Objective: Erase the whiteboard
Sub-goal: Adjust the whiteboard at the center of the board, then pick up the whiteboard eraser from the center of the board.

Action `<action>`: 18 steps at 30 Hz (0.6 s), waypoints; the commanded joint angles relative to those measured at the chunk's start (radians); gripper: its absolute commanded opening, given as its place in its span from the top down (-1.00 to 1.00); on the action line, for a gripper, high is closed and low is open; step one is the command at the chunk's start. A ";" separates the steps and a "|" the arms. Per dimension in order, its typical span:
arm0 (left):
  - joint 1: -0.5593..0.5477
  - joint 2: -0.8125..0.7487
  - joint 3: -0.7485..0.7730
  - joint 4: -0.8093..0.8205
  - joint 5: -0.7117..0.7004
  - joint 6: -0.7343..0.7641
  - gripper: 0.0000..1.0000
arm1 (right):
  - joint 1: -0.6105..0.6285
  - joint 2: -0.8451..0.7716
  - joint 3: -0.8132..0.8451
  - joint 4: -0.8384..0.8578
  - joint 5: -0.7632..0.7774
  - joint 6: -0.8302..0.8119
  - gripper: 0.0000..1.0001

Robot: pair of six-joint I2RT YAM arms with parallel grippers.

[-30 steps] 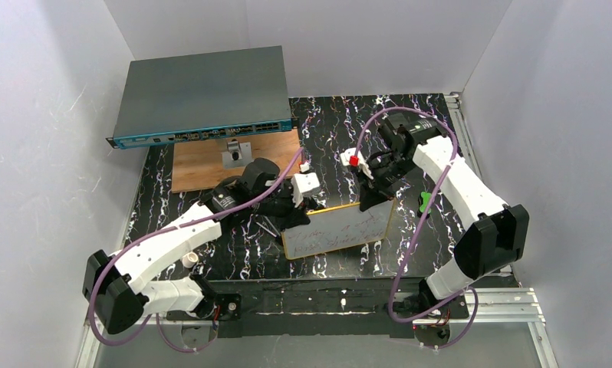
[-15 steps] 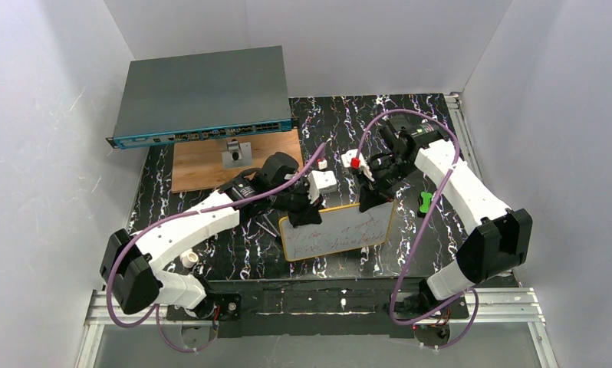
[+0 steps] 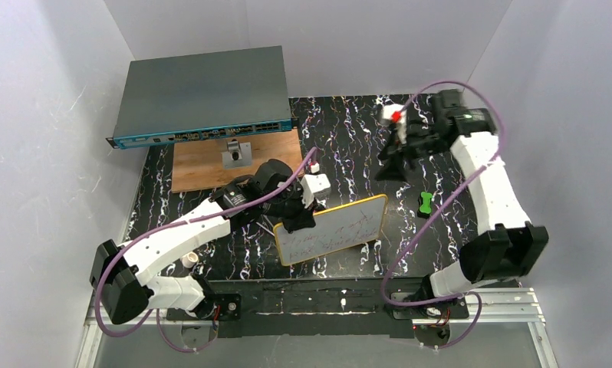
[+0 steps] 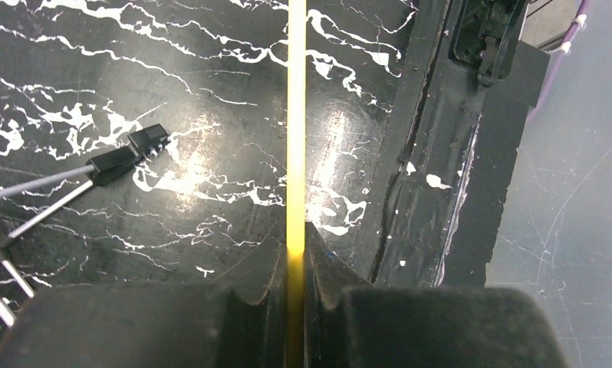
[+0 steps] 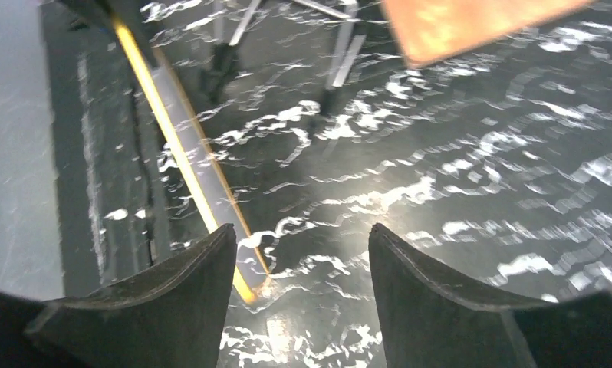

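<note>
**Whiteboard, gripped at one edge**

Whiteboard [image 3: 337, 228]: red marks, over the counter [image 3: 341, 138]. Left pincer [image 3: 299, 222] clamped on its far edge, near the left corner. Right pincer [image 3: 391, 165] beyond its far right corner, jaws apart, empty. Green eraser [image 3: 425, 202] to its right.

Counting now: one small white rectangular whiteboard with an orange-yellow rim [image 3: 332, 230], one flat grey metal network box [image 3: 203, 92], one brown wooden board [image 3: 199, 170], one little green block [image 3: 425, 202], and two white robot arms: left arm [image 3: 176, 239], right arm [image 3: 493, 180].
</note>
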 commanded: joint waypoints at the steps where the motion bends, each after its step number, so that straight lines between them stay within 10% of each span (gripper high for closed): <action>1: 0.015 -0.049 -0.008 -0.006 -0.031 -0.086 1.00 | -0.186 -0.177 -0.060 0.187 -0.090 0.200 -0.42; 7: 0.065 -0.021 0.032 0.007 0.032 -0.188 1.00 | -0.266 -0.388 -0.598 0.683 0.374 0.526 -0.96; 18: 0.109 0.018 0.057 0.041 0.012 -0.183 1.00 | -0.337 -0.135 -0.694 0.833 0.843 0.892 -0.55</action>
